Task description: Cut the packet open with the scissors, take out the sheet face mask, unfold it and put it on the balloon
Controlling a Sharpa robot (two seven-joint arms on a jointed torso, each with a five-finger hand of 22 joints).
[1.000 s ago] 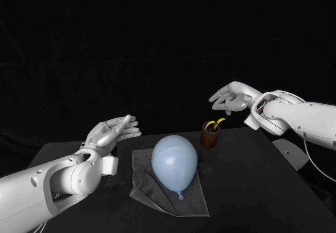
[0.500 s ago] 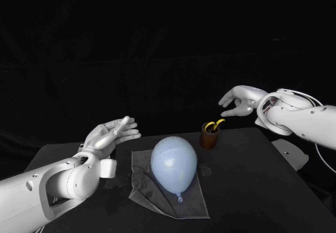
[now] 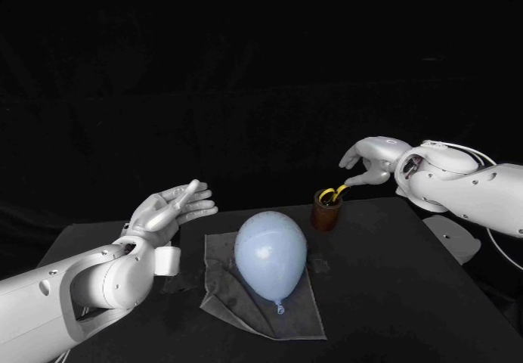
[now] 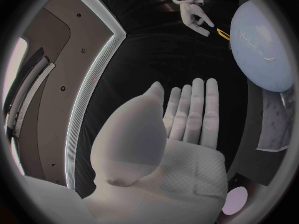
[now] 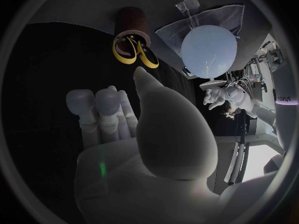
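The right hand (image 3: 365, 160) hovers just above the scissors (image 3: 335, 192), its fingers loosely curled on nothing and the thumb apart. To grasp well, I judge it should slip thumb and a finger into the handle loops and lift straight up, so the cup (image 3: 326, 213) does not tip. The scissors show yellow loop handles standing out of the brown cup, blades hidden inside. The cup stands on the desk (image 3: 414, 302), just far-right of the pale blue balloon (image 3: 270, 253). The left hand (image 3: 172, 208) is raised, fingers straight, holding nothing.
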